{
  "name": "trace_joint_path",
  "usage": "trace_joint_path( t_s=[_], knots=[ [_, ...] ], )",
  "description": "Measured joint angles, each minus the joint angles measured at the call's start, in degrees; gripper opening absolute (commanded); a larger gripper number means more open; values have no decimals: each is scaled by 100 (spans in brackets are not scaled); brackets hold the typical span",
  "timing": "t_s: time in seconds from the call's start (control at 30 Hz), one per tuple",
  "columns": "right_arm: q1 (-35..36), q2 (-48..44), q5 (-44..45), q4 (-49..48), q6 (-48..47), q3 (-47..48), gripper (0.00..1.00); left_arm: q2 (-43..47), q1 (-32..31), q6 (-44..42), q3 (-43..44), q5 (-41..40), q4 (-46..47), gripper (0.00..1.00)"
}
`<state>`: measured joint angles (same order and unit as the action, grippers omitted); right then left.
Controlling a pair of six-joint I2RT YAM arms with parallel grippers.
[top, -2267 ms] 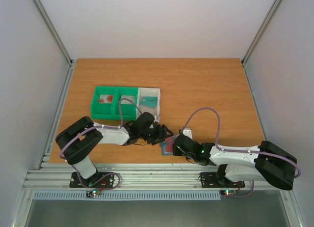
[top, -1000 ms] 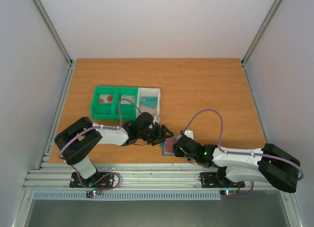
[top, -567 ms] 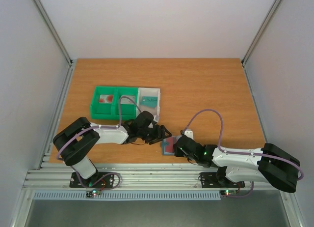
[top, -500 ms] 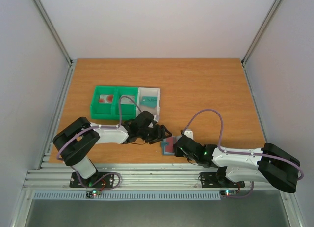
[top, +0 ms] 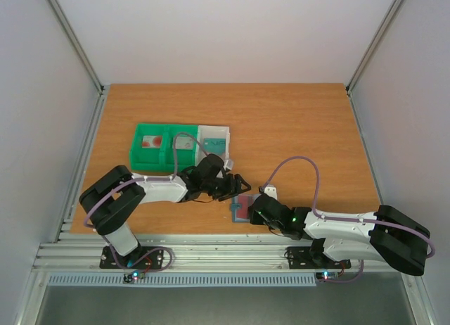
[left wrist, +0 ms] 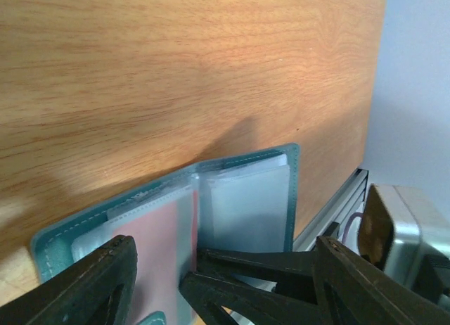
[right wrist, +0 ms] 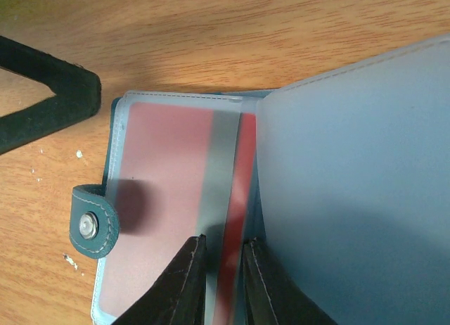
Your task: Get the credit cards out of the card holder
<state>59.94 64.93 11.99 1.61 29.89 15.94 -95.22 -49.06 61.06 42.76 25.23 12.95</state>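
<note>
Card holder: you find the card holder [right wrist: 351, 170] unfolded on the surface [top: 295, 128], near the front edge, between the tips of the two arms. Its snap tab [right wrist: 92, 224] sticks out at one side.

Card inside: a red card [right wrist: 165, 191] lies under a clear sleeve [right wrist: 223, 163] on one half of the holder. Beside it a cloudy blue-grey leaf stands raised.

Right end effector: the right end effector [right wrist: 223, 251] has its fingers almost pressed together. They pinch the edge of the clear sleeve of the card holder, and a thin red strip of card shows between them.

Left end effector: the left end effector [top: 239, 186] has its fingers spread wide, with nothing gripped between them. It is low over the far side of the holder. No tip touches the holder.

Cards outside the holder: a pale card [top: 150, 142] with a red round mark lies in the left compartment of the green tray [top: 138, 156]. A teal card [top: 213, 146] lies in the white tray [top: 213, 130].

Trays: the green tray and the white tray touch side by side, further back and to the left, apart from the holder.
</note>
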Motion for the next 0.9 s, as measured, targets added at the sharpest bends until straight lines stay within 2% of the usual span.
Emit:
trace_joint_path(
  t_s=[0.9],
  knots=[
    [0,0,0,0,4,0,18,-332,26,-179,42,-28,-63,69]
  ],
)
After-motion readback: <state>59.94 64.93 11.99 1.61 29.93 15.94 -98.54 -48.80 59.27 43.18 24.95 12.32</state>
